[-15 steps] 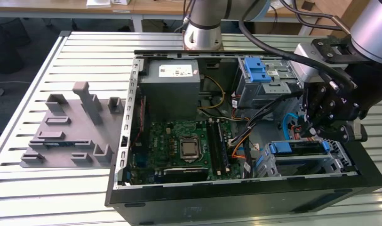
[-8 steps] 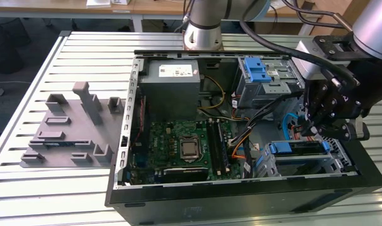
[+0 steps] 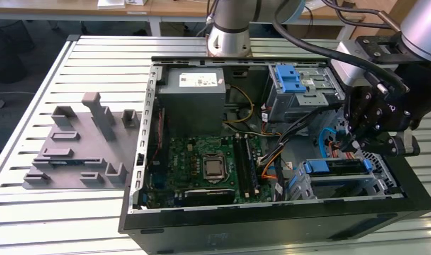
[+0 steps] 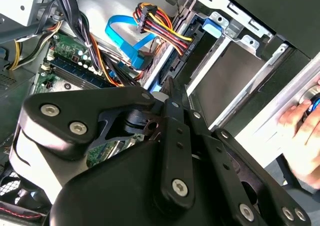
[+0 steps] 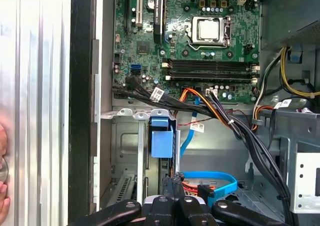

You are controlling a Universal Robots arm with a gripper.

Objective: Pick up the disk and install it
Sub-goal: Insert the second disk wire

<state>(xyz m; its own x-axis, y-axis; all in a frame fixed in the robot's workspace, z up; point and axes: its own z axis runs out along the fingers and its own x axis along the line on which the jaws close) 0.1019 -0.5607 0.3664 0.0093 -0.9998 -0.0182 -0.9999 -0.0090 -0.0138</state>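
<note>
Your hand [image 3: 353, 142] hangs inside the open case [image 3: 272, 226], low over the drive cage [image 3: 375, 183] at the front corner. The fingers are pressed together, and you see nothing clamped between them; this reads the same in both wrist views, [image 4: 172, 85] and [image 5: 174, 183].

The disk [image 3: 334, 168] sits on edge in that cage, just below the hand. Its blue carrier faces up and a dark drive body lies behind it. In the first wrist view the carrier's blue tab [image 5: 161, 136] stands right ahead of the fingertips, slotted into the cage. You can't tell whether the tips touch it.

A flat blue cable [image 5: 210, 178] loops just beside the hand. A bundle of orange and black wires [image 5: 215, 105] runs past it toward the motherboard [image 3: 208, 164], which lies farther out on the case floor. A second cage with a blue carrier [image 3: 290, 79] sits well beyond the hand, next to the power supply [image 3: 194, 87].

In the second wrist view a person's fingers [image 4: 295, 118] hold a round object beyond the case edge, away from the hand. The case lies on a slatted tabletop [image 3: 52, 212]. A grey fixture [image 3: 81, 149] stands well apart from the hand, on the far side of the case.
</note>
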